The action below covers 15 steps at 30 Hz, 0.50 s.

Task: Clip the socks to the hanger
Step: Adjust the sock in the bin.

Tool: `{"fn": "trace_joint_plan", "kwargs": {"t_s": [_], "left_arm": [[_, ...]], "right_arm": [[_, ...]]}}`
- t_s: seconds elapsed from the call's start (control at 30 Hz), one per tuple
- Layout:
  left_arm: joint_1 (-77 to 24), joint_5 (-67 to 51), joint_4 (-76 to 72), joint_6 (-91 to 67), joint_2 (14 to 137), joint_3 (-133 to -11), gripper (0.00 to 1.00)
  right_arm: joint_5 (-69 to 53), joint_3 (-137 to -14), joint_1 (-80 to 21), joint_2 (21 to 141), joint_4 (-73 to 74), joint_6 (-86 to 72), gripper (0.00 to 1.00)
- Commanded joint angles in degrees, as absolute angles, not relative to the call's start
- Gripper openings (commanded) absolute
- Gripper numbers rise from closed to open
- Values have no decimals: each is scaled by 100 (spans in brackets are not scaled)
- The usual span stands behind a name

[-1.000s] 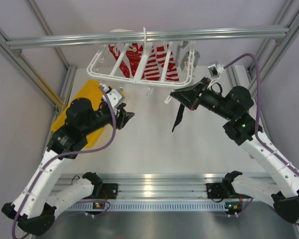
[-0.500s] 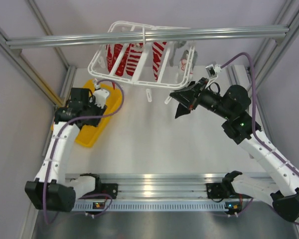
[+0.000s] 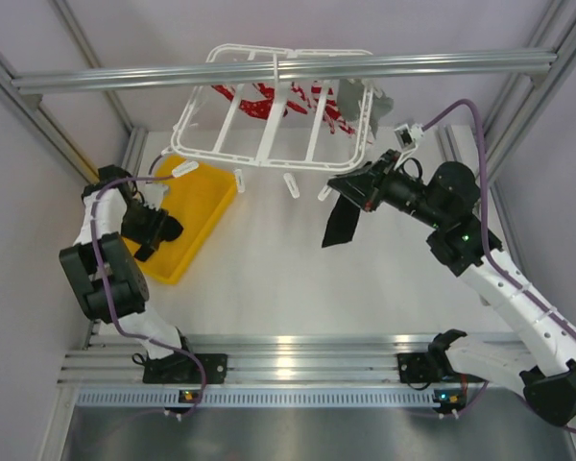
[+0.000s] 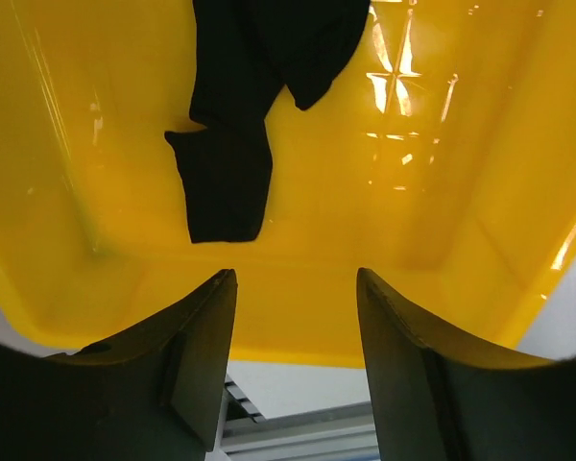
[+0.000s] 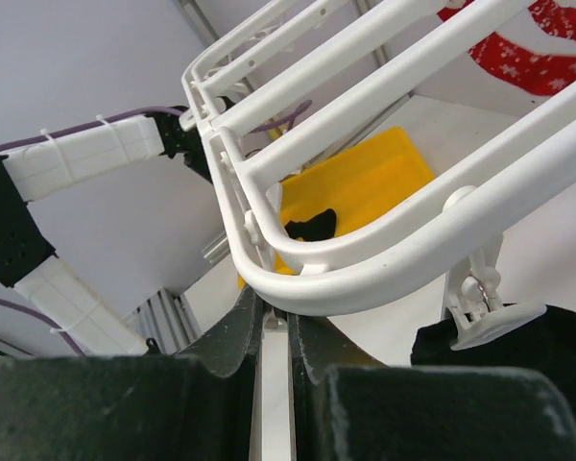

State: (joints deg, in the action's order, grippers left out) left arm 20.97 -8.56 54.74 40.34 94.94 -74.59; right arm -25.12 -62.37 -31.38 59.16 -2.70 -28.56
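Left claw [image 4: 295,279] hangs over one rim of the yellow tray [image 4: 442,192], at the left side of the table [image 3: 269,279]. Its two fingers are spread wide with nothing between them. Crumpled black sock cloth [image 4: 228,182] lies on the tray's floor; whether it is one sock or two cannot be told.

Toward the middle, at the back, the white hanger [image 5: 413,240] hangs tilted from the overhead metal bar [image 3: 154,77]. Red-and-white socks [image 5: 518,58] show behind its cross bars, and a grey cloth [image 3: 362,98] sits at its far right corner. Small white clips dangle from its front rail.

Further right, one clip [image 5: 490,322] sits on the top edge of a black sock [image 3: 341,223], which droops limp below the hanger's right front corner. The right claw [image 5: 276,312] sits just under the front rail, right beside that clip and sock. Its fingers are pressed almost together, with only a thin white strip showing in the slit. What that strip belongs to cannot be told. In the wrist view the sock lies off to the side of the fingers, not between them.
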Motion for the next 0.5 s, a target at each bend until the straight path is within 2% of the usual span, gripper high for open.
{"fn": "trace_joint_plan", "kwargs": {"t_s": [0.0, 0.3, 0.43, 0.47], "left_arm": [[2145, -1011, 5222, 4500, 9781, -7796, 58], [2145, -528, 4167, 4649, 10687, -7761, 55], [2153, -247, 3903, 4868, 10942, -7735, 48], [2153, -211, 3876, 4904, 10960, -7734, 42]], "right_arm": [[-2443, -6504, -3032, 5976, -404, -2751, 0], [-2531, -6592, -2945, 5924, -229, -2681, 0], [-2558, -6574, -2900, 5898, -220, -2681, 0], [-2566, -6548, -2900, 5889, -211, -2689, 0]]}}
